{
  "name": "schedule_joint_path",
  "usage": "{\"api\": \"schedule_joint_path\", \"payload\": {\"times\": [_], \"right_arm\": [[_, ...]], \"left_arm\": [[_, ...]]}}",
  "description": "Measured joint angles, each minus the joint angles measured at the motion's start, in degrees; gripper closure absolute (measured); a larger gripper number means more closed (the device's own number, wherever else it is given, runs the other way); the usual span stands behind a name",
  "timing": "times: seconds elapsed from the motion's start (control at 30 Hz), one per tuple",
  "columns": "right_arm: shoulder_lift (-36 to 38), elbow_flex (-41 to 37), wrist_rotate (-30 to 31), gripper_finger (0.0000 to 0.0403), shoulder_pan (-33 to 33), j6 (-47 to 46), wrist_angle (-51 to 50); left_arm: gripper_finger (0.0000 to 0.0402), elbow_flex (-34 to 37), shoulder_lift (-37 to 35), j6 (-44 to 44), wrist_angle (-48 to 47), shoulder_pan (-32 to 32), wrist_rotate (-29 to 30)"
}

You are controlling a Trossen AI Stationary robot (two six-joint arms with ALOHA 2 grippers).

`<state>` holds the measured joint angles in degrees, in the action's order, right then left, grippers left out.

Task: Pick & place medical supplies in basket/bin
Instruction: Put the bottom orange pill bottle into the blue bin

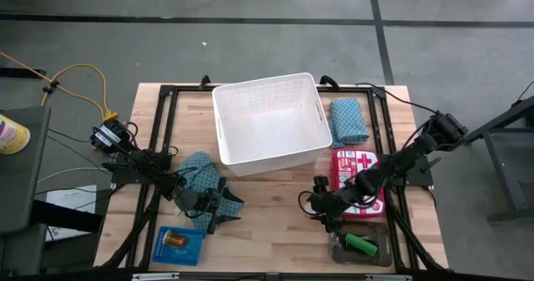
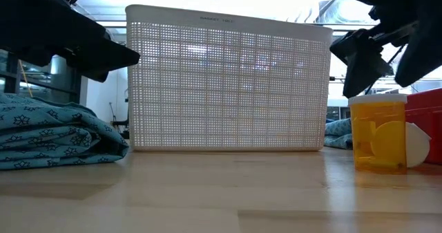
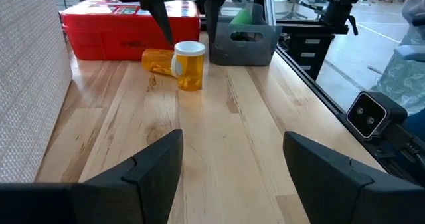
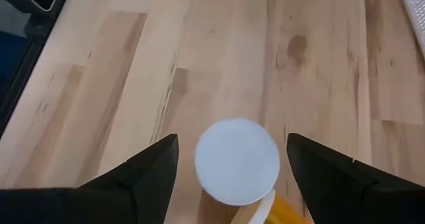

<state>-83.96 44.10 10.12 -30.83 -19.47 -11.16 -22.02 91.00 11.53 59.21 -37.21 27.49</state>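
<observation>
Two orange pill bottles stand near the red first-aid box (image 1: 357, 174). One is upright with a white cap (image 3: 188, 65) (image 2: 378, 133); the other lies on its side behind it (image 3: 157, 59). My right gripper (image 4: 232, 161) hangs open above the upright bottle. Its fingers stand on either side of the white cap (image 4: 237, 160) without touching it. My left gripper (image 1: 219, 210) waits open well above the table, over a teal patterned cloth (image 1: 203, 179) that lies crumpled on the wood. The white lattice basket (image 1: 269, 118) stands at the far middle.
A second teal cloth (image 1: 348, 121) lies folded to the right of the basket. A grey tray (image 1: 359, 248) with a green piece sits at the near right. A blue tray (image 1: 179, 243) holding a small item sits at the near left. Bare wood lies between the two grippers.
</observation>
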Motion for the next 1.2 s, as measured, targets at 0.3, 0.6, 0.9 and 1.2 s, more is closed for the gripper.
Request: {"api": "schedule_joint_path", "payload": {"times": [0.3, 0.6, 0.9, 1.2], "right_arm": [[-1.4, 0.0, 0.3, 0.0133, -0.3, -0.4, -2.0], [-4.4, 0.0, -0.1, 0.0133, -0.3, 0.0, 0.0], [-4.4, 0.0, -0.1, 0.0133, -0.3, 0.4, 0.8], [-4.4, 0.0, 0.2, 0.0164, -0.3, 0.4, 1.1]], "left_arm": [[0.0149, 0.0, 0.0, 0.0, 0.0, 0.0, 0.0], [0.0149, 0.0, 0.0, 0.0, 0.0, 0.0, 0.0], [0.0149, 0.0, 0.0, 0.0, 0.0, 0.0, 0.0], [0.0149, 0.0, 0.0, 0.0, 0.0, 0.0, 0.0]]}}
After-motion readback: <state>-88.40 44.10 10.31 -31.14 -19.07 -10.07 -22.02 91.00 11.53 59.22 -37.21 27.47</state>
